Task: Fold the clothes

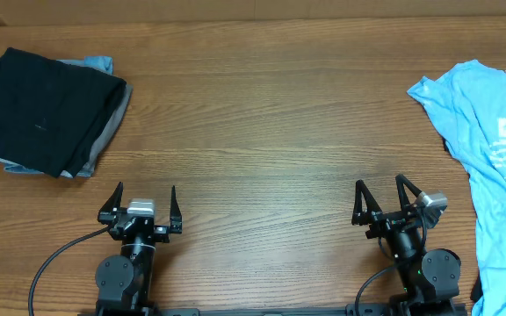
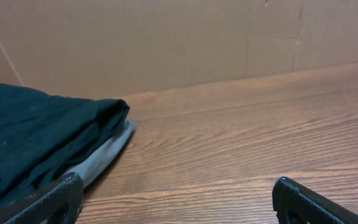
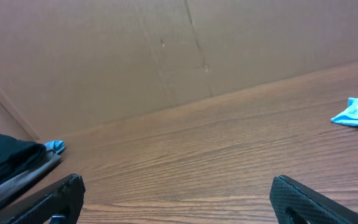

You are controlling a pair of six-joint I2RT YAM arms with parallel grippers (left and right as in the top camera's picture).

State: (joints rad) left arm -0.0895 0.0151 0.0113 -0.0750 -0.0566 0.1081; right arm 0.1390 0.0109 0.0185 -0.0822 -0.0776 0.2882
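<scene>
Left gripper (image 1: 146, 190) and right gripper (image 1: 379, 183) are sitting wide open, gripping nothing. A blue T-shirt (image 1: 499, 167) is lying unfolded (folded stack (image 1: 46, 110) opposite).

A folded pile (image 1: 46, 110) of clothes is lying on the table (image 1: 262, 114) at its far left, well apart from the spread T-shirt (image 1: 499, 158), which is lying at the right edge and running out of the overhead view. The left gripper (image 1: 146, 188) is sitting at the near edge, nearer than the pile and to its right; the right gripper (image 1: 380, 182) is sitting there too, left of the T-shirt. A wall (image 2: 166, 37) is standing behind the table
</scene>
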